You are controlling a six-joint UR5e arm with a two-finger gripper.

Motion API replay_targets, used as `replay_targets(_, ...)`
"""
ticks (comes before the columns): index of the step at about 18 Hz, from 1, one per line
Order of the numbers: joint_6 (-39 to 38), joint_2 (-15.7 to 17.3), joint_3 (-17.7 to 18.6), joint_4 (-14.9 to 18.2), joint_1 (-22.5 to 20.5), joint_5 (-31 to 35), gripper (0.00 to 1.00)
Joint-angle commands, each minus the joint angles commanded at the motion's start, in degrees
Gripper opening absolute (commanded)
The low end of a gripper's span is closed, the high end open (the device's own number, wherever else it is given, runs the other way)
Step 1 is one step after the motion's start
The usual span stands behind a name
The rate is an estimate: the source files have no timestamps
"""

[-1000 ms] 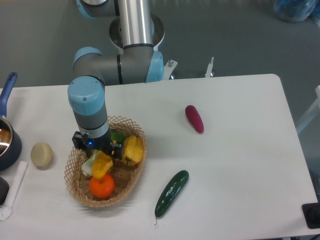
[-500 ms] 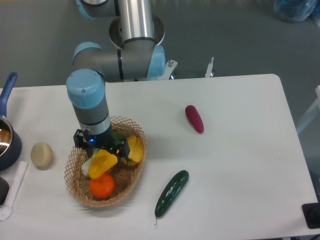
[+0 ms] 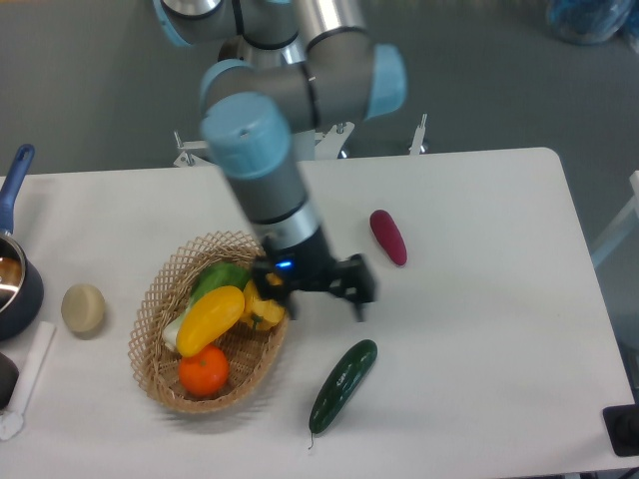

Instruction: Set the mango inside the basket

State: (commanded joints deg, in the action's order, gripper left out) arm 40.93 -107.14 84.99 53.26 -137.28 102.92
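Note:
The yellow-orange mango (image 3: 211, 317) lies slanted inside the woven wicker basket (image 3: 157, 292) at the table's left middle, resting on the other produce. My gripper (image 3: 318, 293) is just right of the basket's right rim, above the table, apart from the mango. Its jaws stand spread wide with nothing between them. One dark fingertip (image 3: 361, 298) points down toward the cucumber.
In the basket are an orange (image 3: 204, 370), a yellow bell pepper (image 3: 264, 305) and a green vegetable (image 3: 222, 277). A cucumber (image 3: 342, 385) lies right of the basket, a purple vegetable (image 3: 388, 237) further back. A beige ball (image 3: 83, 307) and a blue-handled pot (image 3: 14, 273) are at the left.
The gripper let go of the mango, which now lies in the basket. The arm has swung from over the basket to the right of it.

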Motion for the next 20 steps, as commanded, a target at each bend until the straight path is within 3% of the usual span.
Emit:
replay_targets(3, 10.5, 1.8, 0.6, 0.4, -2.1, 0.3, 1.0)
replay_targets(6, 14.3, 5.0, 2.4, 3.0, -4.1, 0.1, 1.0)
replay_targets(10, 21.4, 10.4, 6.5, 3.4, -7.5, -1.7, 1.0)
replay_targets(16, 26.6, 16.4, 11.6, 3.5, -11.1, -4.1, 1.0)
replay_targets(20, 28.8, 17.9, 12.7, 3.4, -12.5, -5.2, 1.0)
